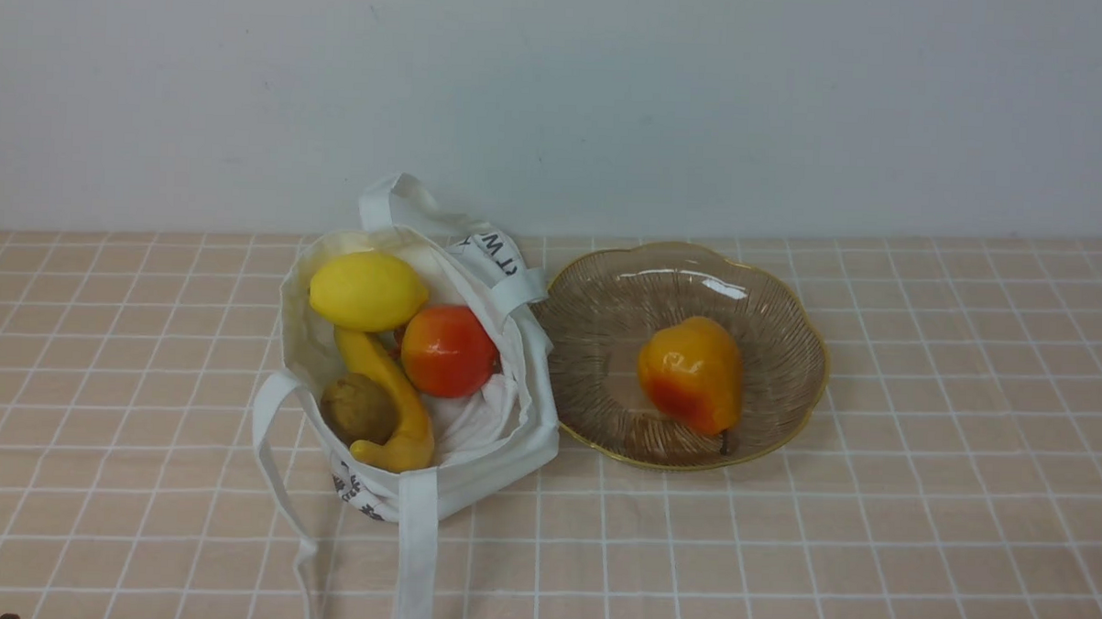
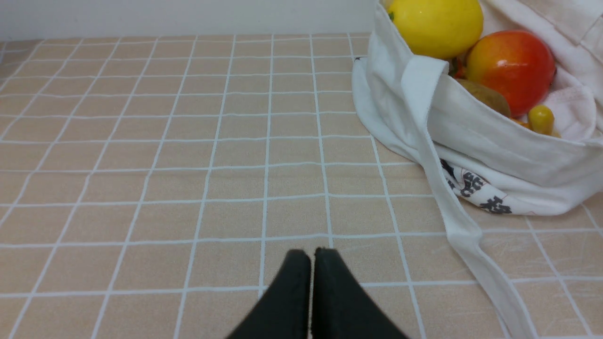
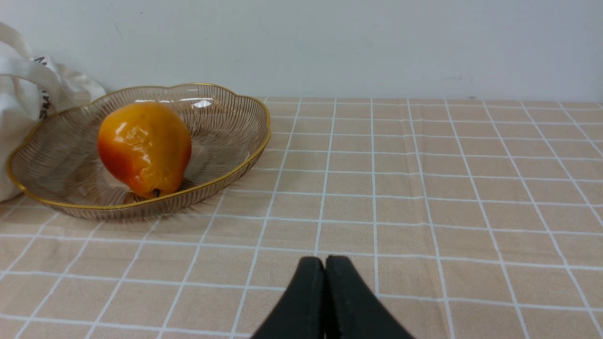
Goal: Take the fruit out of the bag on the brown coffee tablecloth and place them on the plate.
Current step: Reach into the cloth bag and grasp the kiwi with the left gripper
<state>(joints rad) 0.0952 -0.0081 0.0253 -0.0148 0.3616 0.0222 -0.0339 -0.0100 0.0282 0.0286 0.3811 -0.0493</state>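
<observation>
The white bag [image 1: 496,440] stands open on the peach checked tablecloth [image 1: 920,506]. In it lie a yellow lemon [image 1: 366,290], a red-orange round fruit [image 1: 449,350], a curved banana [image 1: 392,405] and an olive-brown kiwi-like ball [image 1: 359,409]. The ribbed glass plate [image 1: 606,302] stands right of the bag and holds an orange-yellow pear [image 1: 692,373]. Neither arm shows in the front view. My left gripper [image 2: 312,256] is shut and empty over bare cloth, short of the bag [image 2: 471,141]. My right gripper [image 3: 325,263] is shut and empty, away from the plate [image 3: 226,141].
A pale wall runs along the table's far edge. The bag's long strap handles [image 1: 416,552] trail over the cloth toward the near edge. A strap [image 2: 461,226] lies on the cloth beside my left gripper.
</observation>
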